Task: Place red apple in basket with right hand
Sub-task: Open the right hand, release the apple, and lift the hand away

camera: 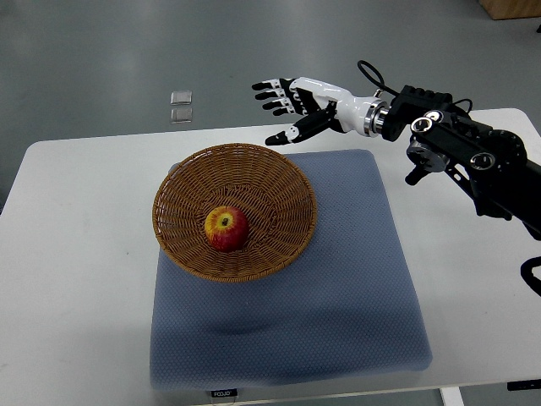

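You see the red apple lying in the round woven wicker basket on a quilted grey pad; your right hand hovers beyond the rim, fingers spread wide, empty.

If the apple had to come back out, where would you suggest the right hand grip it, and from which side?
Grip the red apple around its widest part, coming straight down from above. It sits low in the basket, whose sloping wicker walls block side approaches. The right hand is open, probably ready.
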You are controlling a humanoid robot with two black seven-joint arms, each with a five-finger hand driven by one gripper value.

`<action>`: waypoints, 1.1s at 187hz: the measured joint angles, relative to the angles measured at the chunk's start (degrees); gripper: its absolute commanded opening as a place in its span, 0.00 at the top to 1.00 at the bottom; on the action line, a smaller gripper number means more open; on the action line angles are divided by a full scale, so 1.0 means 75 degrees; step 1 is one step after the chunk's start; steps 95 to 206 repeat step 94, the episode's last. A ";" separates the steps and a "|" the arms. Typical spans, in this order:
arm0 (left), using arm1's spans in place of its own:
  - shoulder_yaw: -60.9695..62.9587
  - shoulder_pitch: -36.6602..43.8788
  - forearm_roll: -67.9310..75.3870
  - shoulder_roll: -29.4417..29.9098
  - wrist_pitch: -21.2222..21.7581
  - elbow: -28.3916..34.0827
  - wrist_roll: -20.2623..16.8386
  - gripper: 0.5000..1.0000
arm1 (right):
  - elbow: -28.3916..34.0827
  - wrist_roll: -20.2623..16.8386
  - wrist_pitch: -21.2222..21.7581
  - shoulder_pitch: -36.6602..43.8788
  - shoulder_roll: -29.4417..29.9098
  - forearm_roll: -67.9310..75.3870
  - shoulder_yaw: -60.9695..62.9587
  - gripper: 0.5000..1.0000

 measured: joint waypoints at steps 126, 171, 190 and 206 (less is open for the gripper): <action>-0.0013 0.0001 0.0000 0.0000 -0.0008 -0.0010 0.0001 0.00 | -0.0005 -0.0044 -0.1945 -0.1629 -0.1065 0.3601 0.0517 0.18; -0.0013 0.0001 0.0000 0.0000 -0.0008 -0.0010 0.0001 0.00 | -0.0005 -0.0044 -0.1945 -0.1629 -0.1065 0.3601 0.0517 0.18; -0.0013 0.0001 0.0000 0.0000 -0.0008 -0.0010 0.0001 0.00 | -0.0005 -0.0044 -0.1945 -0.1629 -0.1065 0.3601 0.0517 0.18; -0.0013 0.0001 0.0000 0.0000 -0.0008 -0.0010 0.0001 0.00 | -0.0005 -0.0044 -0.1945 -0.1629 -0.1065 0.3601 0.0517 0.18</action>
